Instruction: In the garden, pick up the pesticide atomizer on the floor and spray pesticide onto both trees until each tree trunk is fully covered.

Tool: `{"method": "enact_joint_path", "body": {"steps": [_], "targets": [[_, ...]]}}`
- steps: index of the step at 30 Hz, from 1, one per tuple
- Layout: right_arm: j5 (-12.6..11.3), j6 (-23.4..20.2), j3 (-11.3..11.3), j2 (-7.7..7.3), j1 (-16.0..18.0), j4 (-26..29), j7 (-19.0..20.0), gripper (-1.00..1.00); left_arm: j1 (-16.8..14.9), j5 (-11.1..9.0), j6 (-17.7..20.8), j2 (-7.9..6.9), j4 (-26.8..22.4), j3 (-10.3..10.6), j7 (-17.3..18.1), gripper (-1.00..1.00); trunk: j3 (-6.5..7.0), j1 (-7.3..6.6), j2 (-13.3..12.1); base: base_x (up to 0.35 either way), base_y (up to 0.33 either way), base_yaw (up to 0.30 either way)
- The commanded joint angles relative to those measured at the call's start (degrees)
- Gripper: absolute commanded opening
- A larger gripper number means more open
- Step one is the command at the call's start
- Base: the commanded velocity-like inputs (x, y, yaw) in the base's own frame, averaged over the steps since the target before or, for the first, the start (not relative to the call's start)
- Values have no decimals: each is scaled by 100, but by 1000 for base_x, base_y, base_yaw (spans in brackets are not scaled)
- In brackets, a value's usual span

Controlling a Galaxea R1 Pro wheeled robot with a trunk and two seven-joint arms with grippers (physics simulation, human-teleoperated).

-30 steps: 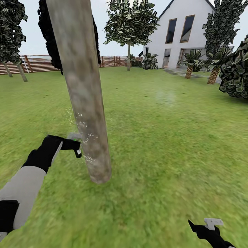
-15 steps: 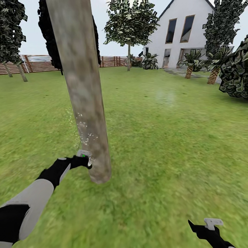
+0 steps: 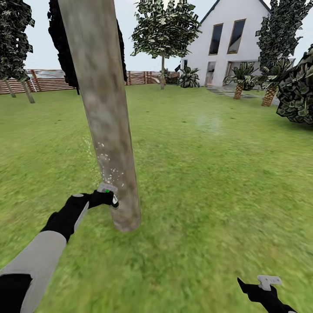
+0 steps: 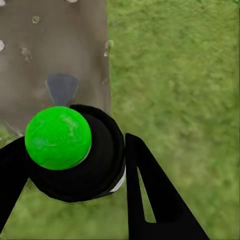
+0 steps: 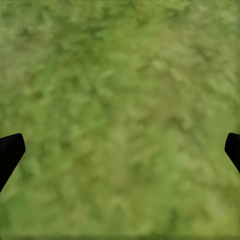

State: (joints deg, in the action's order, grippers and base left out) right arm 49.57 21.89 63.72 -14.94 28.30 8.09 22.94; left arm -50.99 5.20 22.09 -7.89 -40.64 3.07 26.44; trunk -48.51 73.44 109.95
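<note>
- The pesticide atomizer [image 4: 75,155] is held in the left gripper [image 3: 106,198], low down and just beside the base of the tree trunk [image 3: 104,113]; in the left wrist view it is seen as a dark round body with a bright green cap, flanked by black fingers [image 4: 155,195] on both sides.
- Left gripper is closed around the atomizer body, fingers against its sides; grip looks centred on the body, below the cap.
- Handling judged: atomizer small, light and rigid; smooth round body, so twisting or slipping in the jaws is possible if the squeeze is loosened. Best held across the middle of the body, nozzle end left free and pointed at the trunk.
- A pale fan-shaped spray cone [image 4: 62,89] is seen between the cap and the bark in the left wrist view; nozzle is aimed at the trunk from close range.
- White droplet specks [image 3: 106,163] are scattered on the lower left side of the trunk above the gripper; the upper trunk and the right side look uncovered, so coverage is judged partial.
- Trunk is thick, mottled grey-beige, leaning, rooted in the grass lawn [image 3: 208,182].
- Right gripper [image 3: 265,289] is at the lower right of the head view, well apart from the trunk; in the right wrist view its fingertips [image 5: 11,150] are spread wide over grass, nothing held.
- Further out: wooden fence [image 3: 48,80], white house [image 3: 234,41], palms [image 3: 241,78] beside it.
- Which tree is the second one cannot be told.
</note>
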Motion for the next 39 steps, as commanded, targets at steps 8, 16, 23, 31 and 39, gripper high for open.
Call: {"method": "enact_joint_path", "body": {"steps": [8, 16, 23, 31, 39], "targets": [[0, -1, -4, 0, 0, 0, 0, 100, 44, 69, 269, -164, -284, 0, -6, -100, -1, 0, 0, 0, 0, 0], [0, -1, -9, 0, 0, 0, 0, 100, 47, 87, 163, -204, 628, 1, -65, -100, -1, 0, 0, 0, 0, 0], [0, 7, -1, 0, 0, 1, 0, 100, 451, -198, 167, -158, 627, -169, -1474, -100, -1, 0, 0, 0, -4, 0], [-9, 17, 9, 0, 0, 9, 0, 100, 821, -912, -389, 91, 1182, -420, -1542, -100, -1, 0, 0, 148, -211, 32], [-6, 17, 0, 0, 0, 1, 0, 100, 986, -926, -386, 129, 1093, -404, -1475, -100, -1, 0, 0, 191, -215, 36]]}}
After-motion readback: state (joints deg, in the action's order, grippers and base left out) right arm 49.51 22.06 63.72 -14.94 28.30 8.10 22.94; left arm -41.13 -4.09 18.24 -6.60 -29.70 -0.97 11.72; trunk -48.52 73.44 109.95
